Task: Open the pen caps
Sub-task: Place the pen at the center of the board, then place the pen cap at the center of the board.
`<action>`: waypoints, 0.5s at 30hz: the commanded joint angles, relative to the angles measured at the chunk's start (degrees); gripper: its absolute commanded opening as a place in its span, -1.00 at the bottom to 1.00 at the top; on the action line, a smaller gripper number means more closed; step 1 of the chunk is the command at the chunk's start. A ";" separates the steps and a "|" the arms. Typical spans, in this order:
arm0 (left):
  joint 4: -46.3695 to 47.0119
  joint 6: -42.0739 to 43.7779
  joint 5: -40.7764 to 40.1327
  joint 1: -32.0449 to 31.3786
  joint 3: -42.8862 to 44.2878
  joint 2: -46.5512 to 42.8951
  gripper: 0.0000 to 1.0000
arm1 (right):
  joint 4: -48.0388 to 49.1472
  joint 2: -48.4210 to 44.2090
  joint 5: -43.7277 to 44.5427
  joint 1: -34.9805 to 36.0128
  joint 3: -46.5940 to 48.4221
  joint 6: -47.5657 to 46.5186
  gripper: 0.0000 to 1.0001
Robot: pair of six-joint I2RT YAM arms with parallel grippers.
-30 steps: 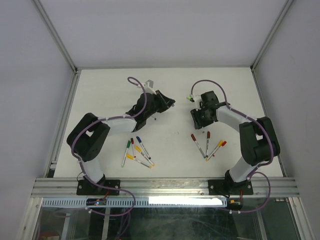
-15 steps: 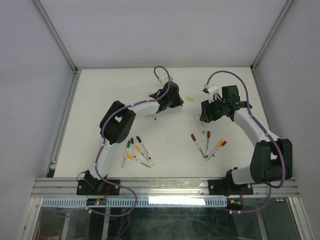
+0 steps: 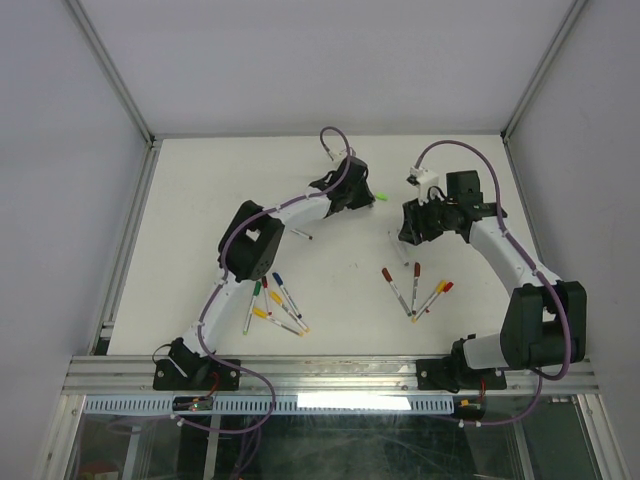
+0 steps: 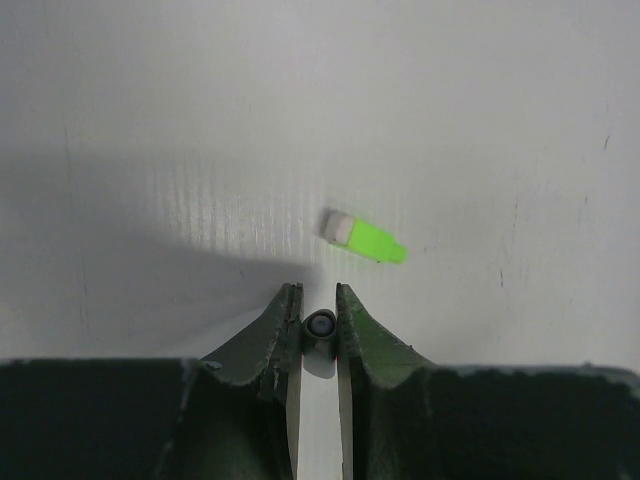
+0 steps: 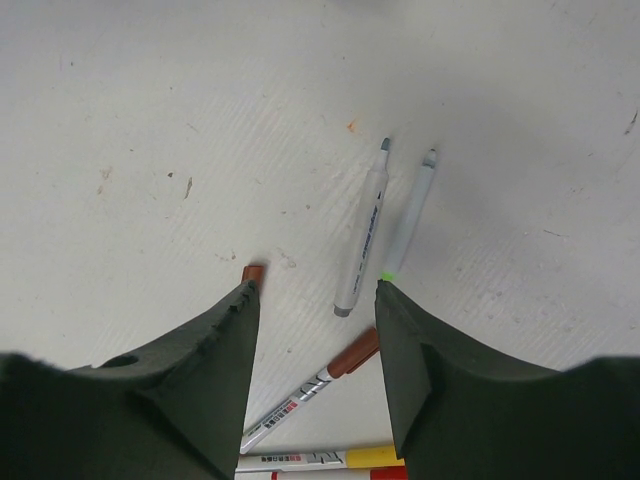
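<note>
Judging by its size, the green cap (image 4: 372, 241) lying loose on the worktop (image 3: 200, 200) just ahead of my left pincer (image 4: 318, 292) weighs next to nothing. It looks like stiff, smooth plastic that would skitter or roll at a nudge. My left pincer is closed almost fully on a small round stub (image 4: 320, 325). I take it for a pen barrel seen end-on, though I cannot be sure. My right pincer (image 5: 316, 290) stands about half open with nothing in it, above two bare barrels (image 5: 362, 240) that lie side by side with their tips uncovered.

The caps yet to come off sit on the capped pens: one fan near my left base (image 3: 272, 305) and another below my right pincer (image 3: 415, 288), among them a red-brown cap (image 5: 354, 353). Each is probably a press fit. I would pinch a cap across its sides, hold the thin barrel near the middle with the other pincer, and pull straight along the pen, since a sideways tug could flex the barrel or let the slick cap slip out.

Both arms reach toward the middle and come fairly near each other. White walls (image 3: 100, 100) and metal rails (image 3: 130, 230) close the worktop on three sides. The far half is mostly bare, which leaves room to pull apart.
</note>
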 commanded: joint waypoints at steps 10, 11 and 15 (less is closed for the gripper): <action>-1.64 -0.02 2.99 0.37 9.22 4.18 -0.64 | 1.61 -3.25 -2.09 -1.24 0.64 -0.40 0.05; -1.78 -0.17 3.05 0.39 9.60 4.49 -0.62 | 1.61 -3.34 -2.14 -1.33 0.60 -0.36 0.05; -2.02 -0.31 3.21 0.49 10.58 5.08 -0.53 | 1.61 -3.65 -2.54 -1.55 0.51 -0.27 0.05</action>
